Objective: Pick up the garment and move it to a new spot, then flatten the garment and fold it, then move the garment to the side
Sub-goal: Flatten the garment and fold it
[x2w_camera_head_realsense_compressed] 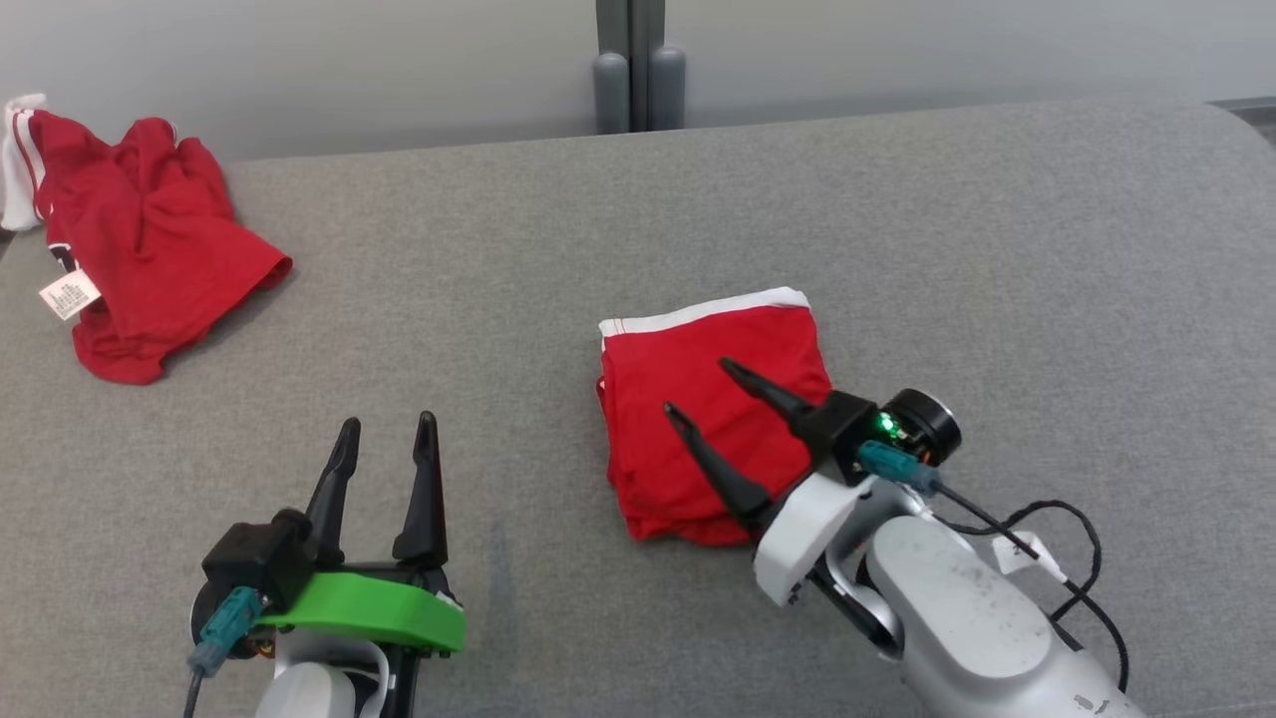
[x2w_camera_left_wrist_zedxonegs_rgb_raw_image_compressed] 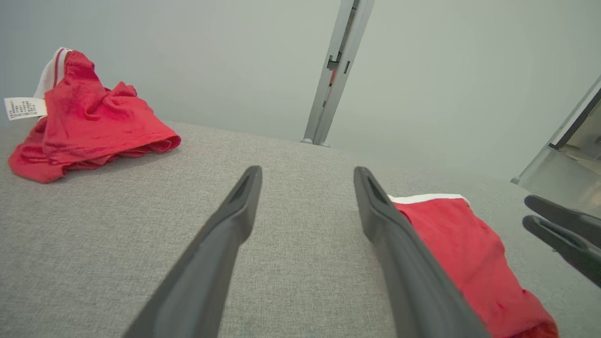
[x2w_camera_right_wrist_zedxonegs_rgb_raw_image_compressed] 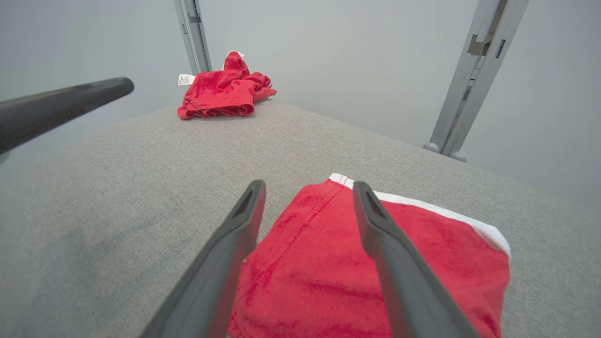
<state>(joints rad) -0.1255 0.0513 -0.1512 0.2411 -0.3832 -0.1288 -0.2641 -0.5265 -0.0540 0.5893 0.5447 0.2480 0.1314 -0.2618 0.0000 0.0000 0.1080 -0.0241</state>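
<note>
The folded garment (x2w_camera_head_realsense_compressed: 698, 344) lies flat on the tabletop (x2w_camera_head_realsense_compressed: 897, 249). The right hand (x2w_camera_head_realsense_compressed: 698, 385) is over it, fingers apart, drawing away after letting it go. The left hand (x2w_camera_head_realsense_compressed: 388, 419), fingers apart, stands clear.

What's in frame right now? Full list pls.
folded garment: one, red with a white band, middle right of the padded surface, lying flat
crumpled garment: one, red with white trim, far left corner, in a heap
label: one, white, on the crumpled garment's left edge
padded surface: one, grey fabric, under both garments
posts: two, grey, side by side behind the far edge
left pincer: one, dark fingers on a green mount, lower left, open, above bare fabric
right pincer: one, dark fingers, lower right, open, over the folded garment, gripping nothing
</note>
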